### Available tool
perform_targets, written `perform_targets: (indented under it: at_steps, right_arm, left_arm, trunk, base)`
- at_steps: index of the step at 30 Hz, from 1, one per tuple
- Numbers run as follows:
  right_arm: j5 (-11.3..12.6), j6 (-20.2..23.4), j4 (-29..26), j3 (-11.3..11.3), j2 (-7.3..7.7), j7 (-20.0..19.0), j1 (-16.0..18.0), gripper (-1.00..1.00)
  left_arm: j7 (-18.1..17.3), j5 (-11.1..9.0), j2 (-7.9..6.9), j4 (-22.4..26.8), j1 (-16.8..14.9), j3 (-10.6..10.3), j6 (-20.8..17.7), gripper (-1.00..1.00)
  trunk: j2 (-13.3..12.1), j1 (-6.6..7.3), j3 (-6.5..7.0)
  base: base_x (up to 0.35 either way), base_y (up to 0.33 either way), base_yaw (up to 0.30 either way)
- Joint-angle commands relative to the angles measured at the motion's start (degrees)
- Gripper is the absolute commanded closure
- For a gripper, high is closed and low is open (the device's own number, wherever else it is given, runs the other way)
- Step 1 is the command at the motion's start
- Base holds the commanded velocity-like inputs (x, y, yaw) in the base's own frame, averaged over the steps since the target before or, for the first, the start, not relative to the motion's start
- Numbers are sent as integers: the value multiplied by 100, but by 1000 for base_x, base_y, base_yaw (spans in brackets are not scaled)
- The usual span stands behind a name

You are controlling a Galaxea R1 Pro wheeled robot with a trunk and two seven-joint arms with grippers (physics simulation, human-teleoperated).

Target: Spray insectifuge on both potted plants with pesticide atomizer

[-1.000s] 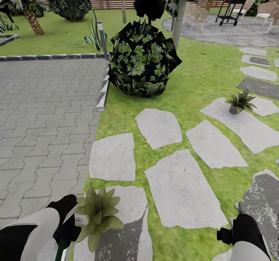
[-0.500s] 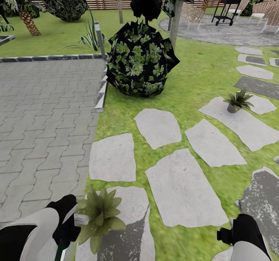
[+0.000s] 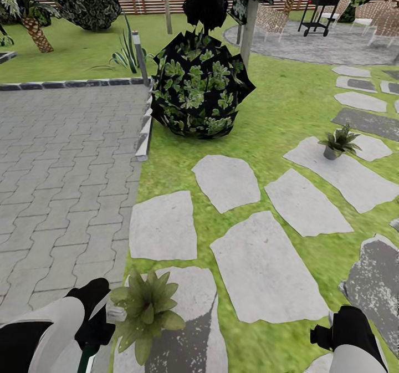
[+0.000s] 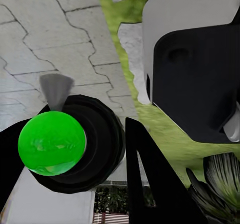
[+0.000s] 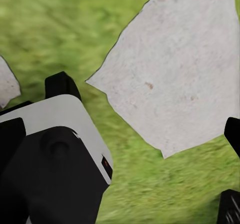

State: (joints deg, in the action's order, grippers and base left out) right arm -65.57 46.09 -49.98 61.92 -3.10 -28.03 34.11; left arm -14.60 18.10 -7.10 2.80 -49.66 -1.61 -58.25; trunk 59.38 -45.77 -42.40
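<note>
Overhead, from the head view: the left gripper (image 3: pixel 100 328) sits low at the near left edge, closed around the pesticide atomizer (image 3: pixel 84 359), whose green body shows just below the black fingers and whose pale trigger head juts toward the near potted plant (image 3: pixel 145 311). That plant stands on a grey stepping stone (image 3: pixel 188 328), just beside the gripper. The far potted plant (image 3: pixel 339 142) rests on another stone (image 3: pixel 343 176) well apart, to the right. A big dark round bush (image 3: pixel 199 87) rises beyond, at the corner of the grey paving (image 3: pixel 61 168). The right gripper (image 3: pixel 327 334) hangs low at the right over the lawn (image 3: pixel 277 118); whether its jaws are spread cannot be told here.

Left wrist view: a bright green ball sits on the atomizer's round black top; leaf tips (image 4: pixel 217 181) lie near.

Right wrist view: dark fingers (image 5: pixel 231 204) stand well apart over grass and a pale stone (image 5: pixel 175 79), holding nothing.
</note>
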Motion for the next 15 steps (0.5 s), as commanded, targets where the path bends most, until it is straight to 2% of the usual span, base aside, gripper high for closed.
perform_targets:
  at_steps: [1, 10, 15]
  right_arm:
    - [-61, -4, -12, 22, -6, -54, 8, -100]
    - [-70, -4, -12, 22, -6, -54, 8, -100]
    - [-76, -4, -12, 22, -6, -54, 8, -100]
  left_arm:
    - [-59, 55, 5, 10, 0, -25, -19, 100]
    - [-56, 59, 33, 10, 0, 9, -19, 100]
    - [-59, 55, 33, 10, 0, 10, -19, 100]
  trunk:
    - [3, 0, -3]
    - [3, 0, -1]
    - [164, -88, -73]
  base:
    - [0, 0, -166]
    - [0, 0, -27]
    - [0, 0, 0]
